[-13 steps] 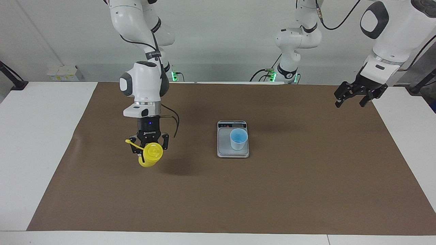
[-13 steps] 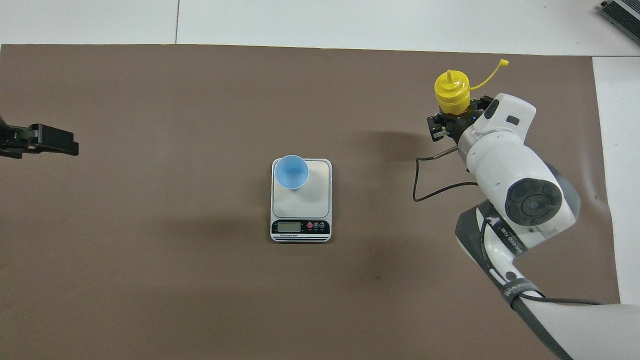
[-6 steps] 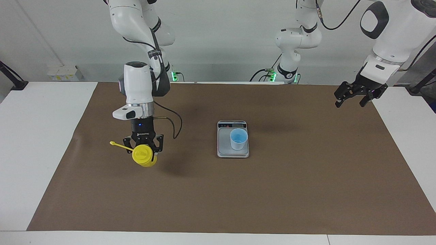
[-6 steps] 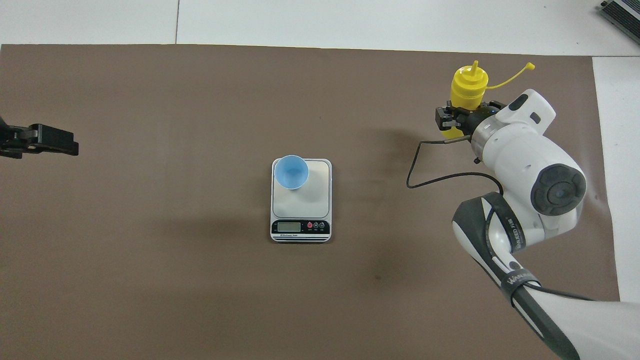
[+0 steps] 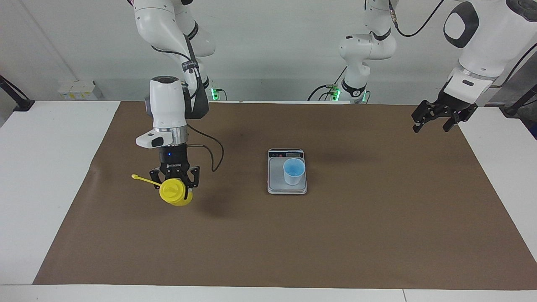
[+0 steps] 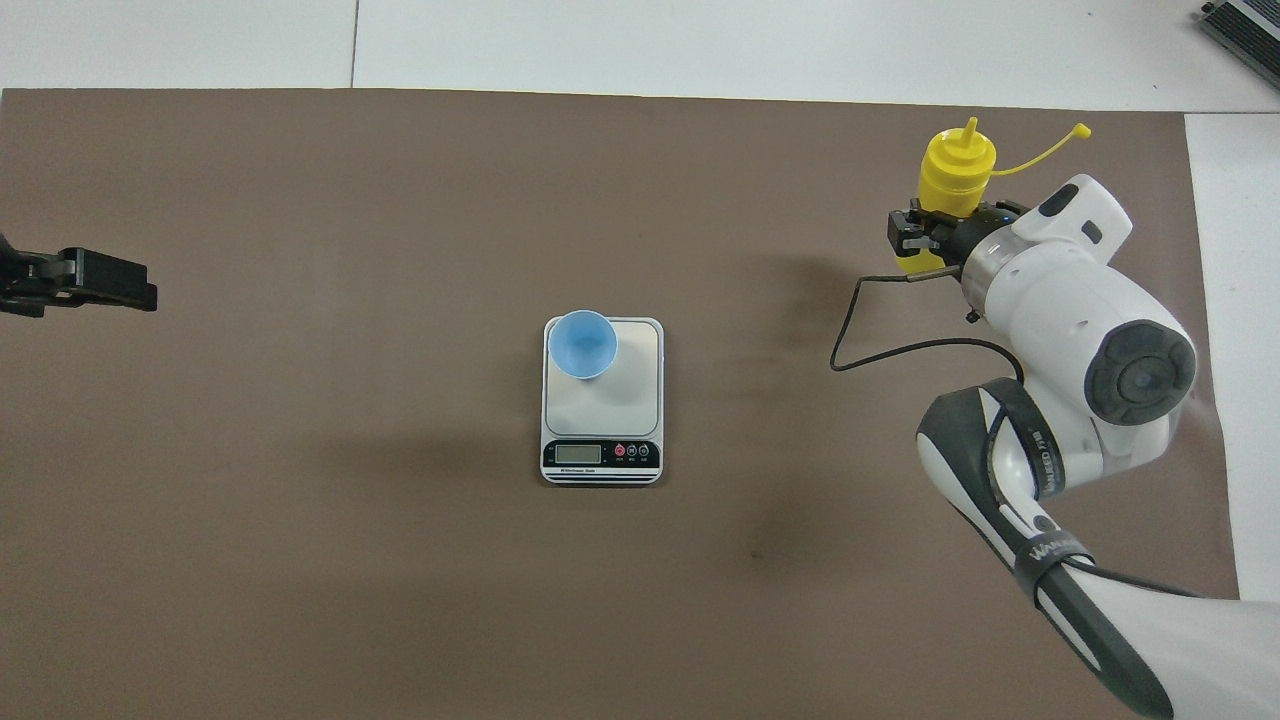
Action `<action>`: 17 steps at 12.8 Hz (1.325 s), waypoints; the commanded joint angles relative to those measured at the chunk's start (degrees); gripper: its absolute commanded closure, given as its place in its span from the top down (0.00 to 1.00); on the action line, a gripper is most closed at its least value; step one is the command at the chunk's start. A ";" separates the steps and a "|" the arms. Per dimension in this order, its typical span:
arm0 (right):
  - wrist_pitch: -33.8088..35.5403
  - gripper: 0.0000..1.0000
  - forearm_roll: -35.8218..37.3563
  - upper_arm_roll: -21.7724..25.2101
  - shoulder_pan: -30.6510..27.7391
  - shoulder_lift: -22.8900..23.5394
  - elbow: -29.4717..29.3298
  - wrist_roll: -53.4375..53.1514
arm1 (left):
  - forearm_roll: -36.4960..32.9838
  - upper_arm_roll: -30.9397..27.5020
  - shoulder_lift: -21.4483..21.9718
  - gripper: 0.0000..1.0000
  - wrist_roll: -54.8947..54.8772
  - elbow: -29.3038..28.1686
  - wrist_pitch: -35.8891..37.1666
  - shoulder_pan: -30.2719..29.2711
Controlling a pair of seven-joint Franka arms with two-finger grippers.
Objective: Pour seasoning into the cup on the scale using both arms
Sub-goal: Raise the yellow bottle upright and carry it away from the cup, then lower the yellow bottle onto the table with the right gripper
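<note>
Gripping the seasoning [image 5: 175,194] around its body, the right gripper [image 5: 176,181] holds it well above the brown mat [image 5: 293,239], toward the right arm's end of the counter [image 5: 46,176]. Its jaws are pinching the bottle, which is yellow plastic, cylindrical and smooth, with a ribbed shoulder and a thin pointed nozzle. A slim yellow strap with a small cap at its tip [image 6: 1080,130] sticks out sideways from the neck, toward the mat's end edge. The bottle is clearly tilted; its base is clear of the mat.

Well apart from the bottle, near the middle of the mat, lies the scale [image 5: 287,176], a flat silver-grey rectangle with rounded corners. Its dark display strip [image 6: 601,454] runs along the edge nearest the robots. On its platform stands the cup [image 5: 293,171], small, tapered, light blue and translucent, upright with its mouth open. It sits in the platform corner away from the display, toward the left arm's end.

Bare mat lies open between bottle and scale, and wide bare mat stretches from the scale to every mat edge. The mat is matte brown and flat, with a slight wrinkle at the right arm's end. White counter borders it on all sides.

The left gripper [image 5: 436,118] waits in the air over the mat at the left arm's end, jaws spread and holding nothing. A black cable [image 5: 214,153] loops from the right arm's wrist.
</note>
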State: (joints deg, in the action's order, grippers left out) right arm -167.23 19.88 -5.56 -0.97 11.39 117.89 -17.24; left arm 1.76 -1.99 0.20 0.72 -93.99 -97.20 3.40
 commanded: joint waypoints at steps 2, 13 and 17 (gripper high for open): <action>7.87 0.00 -17.54 -2.09 -0.88 0.74 -5.91 9.19 | 0.79 -0.12 1.12 1.00 -0.28 -0.93 0.17 -0.14; 5.86 0.00 -48.58 -2.09 -3.25 -0.31 -2.76 58.31 | 0.79 -0.12 1.12 1.00 -0.28 -0.93 0.17 -0.14; 5.86 0.00 -69.64 -2.00 -3.69 -0.58 -0.48 83.43 | 0.79 -0.12 1.12 1.00 -0.28 -0.93 0.17 -0.14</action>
State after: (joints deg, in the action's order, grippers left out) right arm -160.34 -41.10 -6.64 -3.64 12.11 115.38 55.79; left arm 1.76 -1.99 0.20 0.72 -93.99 -97.20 3.40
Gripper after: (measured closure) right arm 0.520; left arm 0.000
